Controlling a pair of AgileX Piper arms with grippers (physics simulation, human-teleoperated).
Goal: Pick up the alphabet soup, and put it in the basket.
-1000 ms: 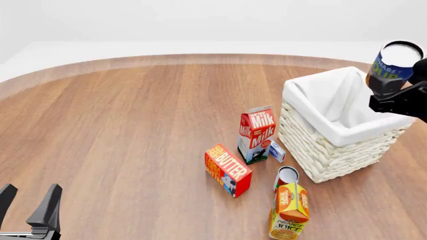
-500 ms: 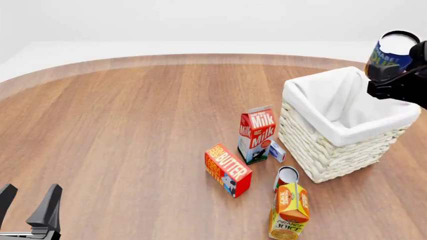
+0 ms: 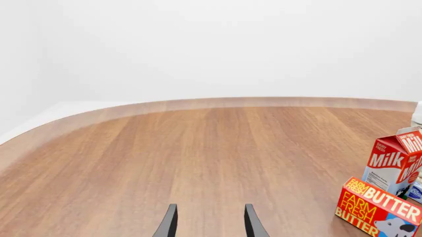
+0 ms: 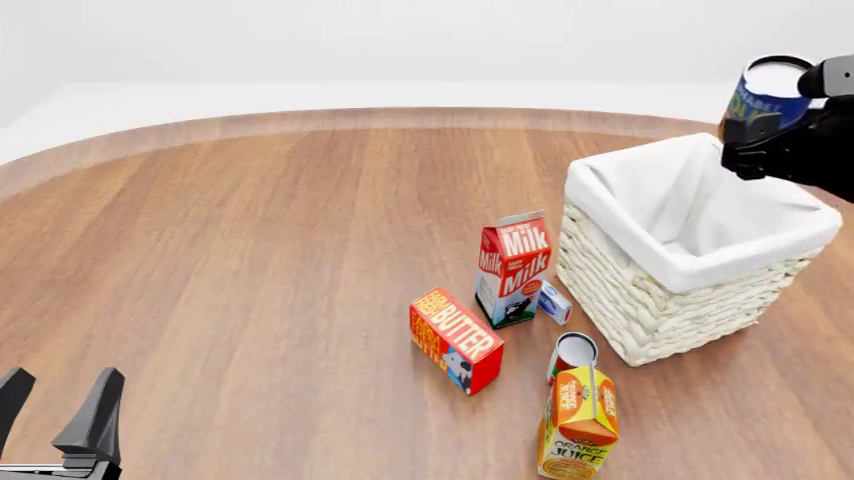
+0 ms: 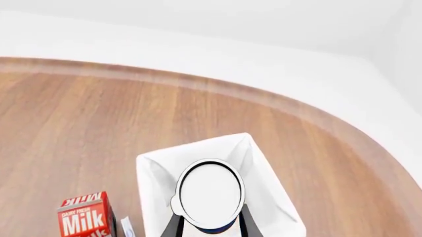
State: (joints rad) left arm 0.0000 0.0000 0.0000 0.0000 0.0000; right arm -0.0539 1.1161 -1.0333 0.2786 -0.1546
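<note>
The alphabet soup [image 4: 763, 97], a blue-labelled can with a pale flat top, hangs in the air above the far right corner of the basket [image 4: 627, 280], with my right gripper [image 4: 774, 140] shut on it. In the right wrist view the alphabet soup can's white top [image 5: 211, 193] fills the space between the fingers [image 5: 173, 228], and the basket's white lining [image 5: 155, 182] lies right beneath it. My left gripper [image 4: 56, 412] stands open at the near left of the table, nothing between its fingers [image 3: 167, 224].
A milk carton [image 4: 513, 268], a butter box [image 4: 455, 339], a small white box [image 4: 555, 302], a slim can [image 4: 573, 355] and an orange juice carton [image 4: 578, 424] stand left of and in front of the basket. The milk carton [image 3: 396, 160] and butter box [image 3: 377, 207] show in the left wrist view.
My right gripper has carried the can upward and a little leftward, farther over the basket's far corner. The left arm has not moved.
</note>
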